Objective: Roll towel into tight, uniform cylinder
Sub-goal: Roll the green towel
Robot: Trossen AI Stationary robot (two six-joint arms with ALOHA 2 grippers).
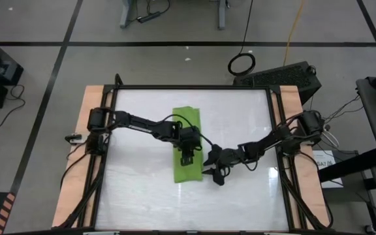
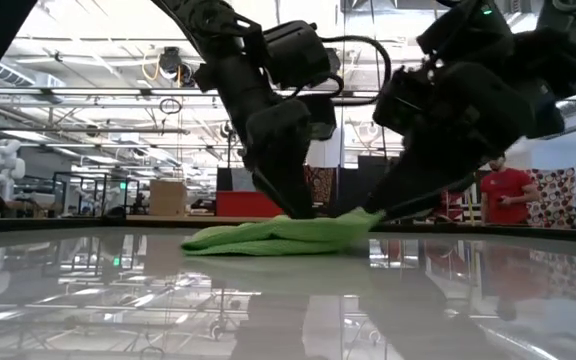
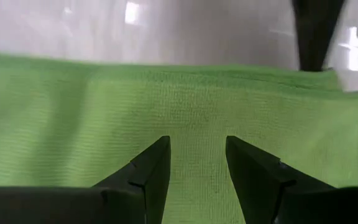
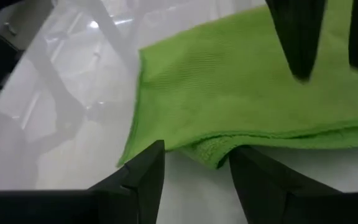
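1. High view: the towel (image 1: 188,145) is seen flat near the desk (image 1: 240,196) middle, its long axis running from far edge to near edge.
2. The left claw (image 1: 188,155) is held spread over the towel's middle, nothing pinched.
3. The right claw (image 1: 211,171) is parted beside the towel's right edge near the near end; it is judged nearer for starting the roll.

Left pincer (image 1: 188,158) on the towel (image 1: 187,130); right pincer (image 1: 211,173) beside it.

The surface (image 1: 142,189) lies bare all round the towel (image 1: 187,171). Over the towel, the left gripper (image 1: 188,156) blocks the middle. The right gripper (image 1: 213,173) crowds its right edge.
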